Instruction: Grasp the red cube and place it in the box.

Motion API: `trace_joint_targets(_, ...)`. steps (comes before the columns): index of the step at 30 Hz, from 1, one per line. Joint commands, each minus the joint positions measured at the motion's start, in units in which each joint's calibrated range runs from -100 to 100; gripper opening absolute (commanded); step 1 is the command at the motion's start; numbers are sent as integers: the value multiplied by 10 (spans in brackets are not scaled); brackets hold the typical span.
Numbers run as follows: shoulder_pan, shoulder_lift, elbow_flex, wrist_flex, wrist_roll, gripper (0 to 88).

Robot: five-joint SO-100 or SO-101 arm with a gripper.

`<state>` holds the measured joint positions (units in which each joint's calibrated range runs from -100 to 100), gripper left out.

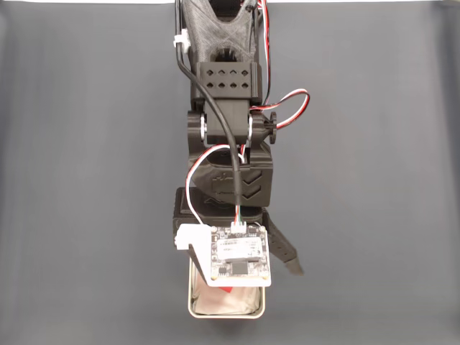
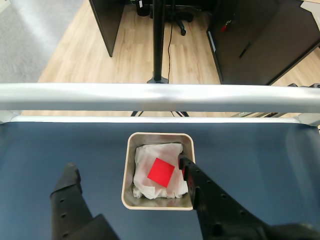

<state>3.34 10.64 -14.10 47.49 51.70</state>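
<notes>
**Red cube lies in the box, jaws spread above it**

Dark blue-grey matting covers the bench, plain and smooth from its left edge to its right. In the wrist view a pale metal rail runs along the far edge of the bench, and past it lies a light wooden floor with dark cabinet panels, a black pole on a stand and the wheeled foot of a chair.

Going left to right in the wrist view: one black finger hangs over bare matting left of the box, then comes the box with its pale rim and crumpled white lining, close to the bench's far edge. The red cube rests on that lining, near the middle. The other finger crosses the box's right rim. The gripper stands wide open and grips nothing.

In the fixed view the black arm reaches down the middle of the bench, its camera board covering most of the box.
</notes>
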Motion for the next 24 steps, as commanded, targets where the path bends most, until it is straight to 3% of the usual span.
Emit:
trace_joint_targets(1, 4, -58, 8, -8, 0, 283)
trace_joint_targets(5, 1, -90, 48, -40, 0, 58)
trace_joint_targets(7, -2, -117, 66, -45, -3, 0)
trace_joint_targets(13, -10, -282, 199, -50, -19, 0)
trace_joint_targets(24, -18, -732, 699, -74, 0, 0)
